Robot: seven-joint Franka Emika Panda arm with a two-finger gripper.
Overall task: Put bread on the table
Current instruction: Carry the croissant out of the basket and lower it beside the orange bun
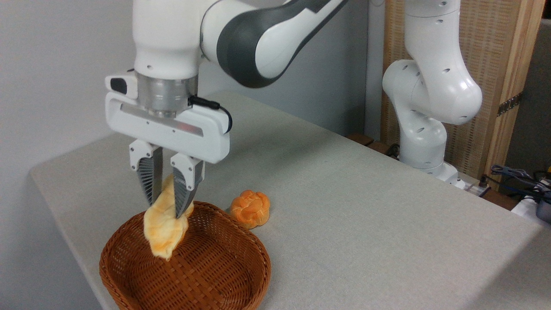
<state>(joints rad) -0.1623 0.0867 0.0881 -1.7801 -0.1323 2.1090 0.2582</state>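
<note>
Pinching the bread (162, 224) near its upper end, gripper (167, 209) fingers closed narrowly on it — loaf dangling steeply, lower tip hanging over the basket (241, 282). Risking a slip or swing (soft crust, off-centre hold, most of the loaf below the pinch). Possibly dropping back into the basket, or bumping the bun (250, 208) sitting on the table (366, 206) just beside the rim — if released early.

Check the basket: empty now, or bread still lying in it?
Empty. The basket shows only bare weave; the bread hangs over it, pinched between the gripper jaws, lower tip clear of the floor.
</note>
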